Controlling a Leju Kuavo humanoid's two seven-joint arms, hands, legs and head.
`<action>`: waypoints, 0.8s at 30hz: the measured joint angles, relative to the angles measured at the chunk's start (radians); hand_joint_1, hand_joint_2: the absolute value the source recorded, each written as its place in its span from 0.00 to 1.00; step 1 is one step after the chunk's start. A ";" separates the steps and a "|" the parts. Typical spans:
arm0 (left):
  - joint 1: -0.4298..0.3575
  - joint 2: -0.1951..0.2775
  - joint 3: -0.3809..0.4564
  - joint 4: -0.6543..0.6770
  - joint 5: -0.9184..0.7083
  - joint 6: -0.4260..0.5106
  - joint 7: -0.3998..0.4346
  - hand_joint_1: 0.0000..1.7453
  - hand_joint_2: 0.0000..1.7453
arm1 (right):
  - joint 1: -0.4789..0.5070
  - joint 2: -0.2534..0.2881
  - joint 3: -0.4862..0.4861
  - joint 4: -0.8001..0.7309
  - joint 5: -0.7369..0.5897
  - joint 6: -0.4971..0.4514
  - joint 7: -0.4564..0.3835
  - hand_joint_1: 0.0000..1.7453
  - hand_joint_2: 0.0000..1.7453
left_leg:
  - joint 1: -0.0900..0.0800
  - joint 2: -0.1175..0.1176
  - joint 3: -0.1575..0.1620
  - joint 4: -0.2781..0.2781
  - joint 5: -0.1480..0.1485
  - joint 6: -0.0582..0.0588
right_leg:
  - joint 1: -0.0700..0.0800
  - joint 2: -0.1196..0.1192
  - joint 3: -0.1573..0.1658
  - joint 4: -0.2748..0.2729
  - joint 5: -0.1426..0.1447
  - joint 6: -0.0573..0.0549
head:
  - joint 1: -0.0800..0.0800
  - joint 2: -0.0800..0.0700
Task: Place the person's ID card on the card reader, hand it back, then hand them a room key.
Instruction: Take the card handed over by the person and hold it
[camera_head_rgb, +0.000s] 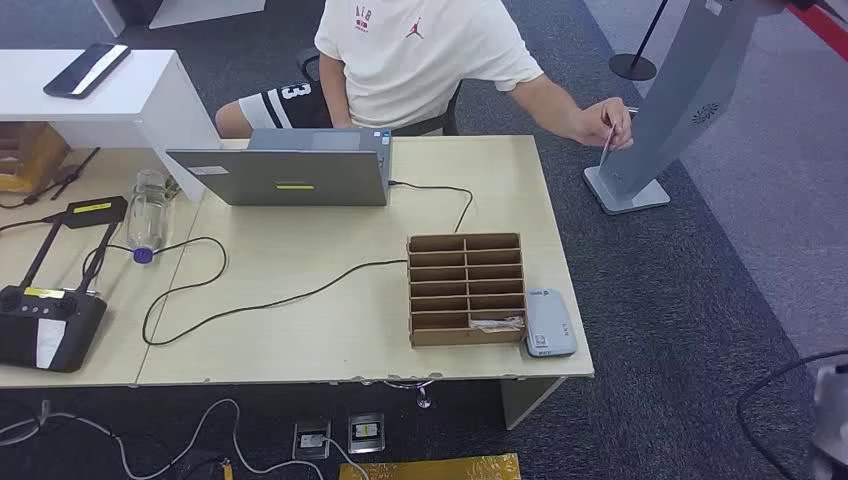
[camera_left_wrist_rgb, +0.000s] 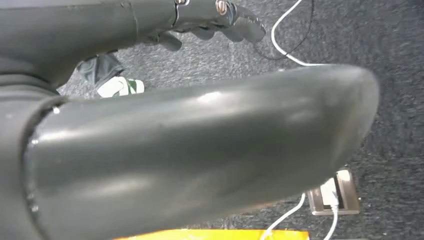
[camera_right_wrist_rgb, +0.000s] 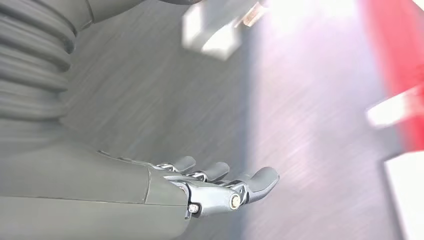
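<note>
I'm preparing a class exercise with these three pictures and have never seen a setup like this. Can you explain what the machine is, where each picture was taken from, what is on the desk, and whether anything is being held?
The machine is a two-legged humanoid robot with two arms and many-fingered hands. The wide picture is its head view, looking down at a desk. The other two come from cameras at its wrists, so they look tilted. They show the left hand and the right hand over dark carpet, both holding nothing.

On the desk lie a laptop, a wooden box of slots, a grey card reader beside it, a clear bottle and black cables. A person sits behind the desk, holding out a card.
</note>
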 joint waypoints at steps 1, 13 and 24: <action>-0.001 -0.001 0.000 0.000 -0.004 0.003 -0.003 0.00 0.00 | -0.023 -0.002 0.044 -0.017 -0.027 -0.008 0.006 0.00 1.00 | 0.000 -0.001 0.000 0.000 0.000 0.000 | 0.000 -0.001 0.000 0.000 0.000 0.000 | 0.000 0.000; -0.039 -0.014 -0.023 0.000 -0.120 0.032 -0.036 0.00 0.00 | -0.057 -0.080 0.874 -0.493 0.087 -0.066 0.058 0.00 1.00 | 0.001 0.001 -0.001 0.000 0.000 -0.002 | 0.001 0.002 -0.001 0.000 0.000 0.000 | 0.001 0.000; -0.070 -0.015 -0.048 0.000 -0.159 -0.037 -0.036 0.00 0.00 | -0.053 -0.050 1.345 -0.671 0.573 0.135 0.035 0.00 1.00 | 0.003 -0.006 -0.004 -0.001 0.002 -0.002 | 0.004 -0.005 -0.001 0.001 0.000 0.000 | 0.001 0.000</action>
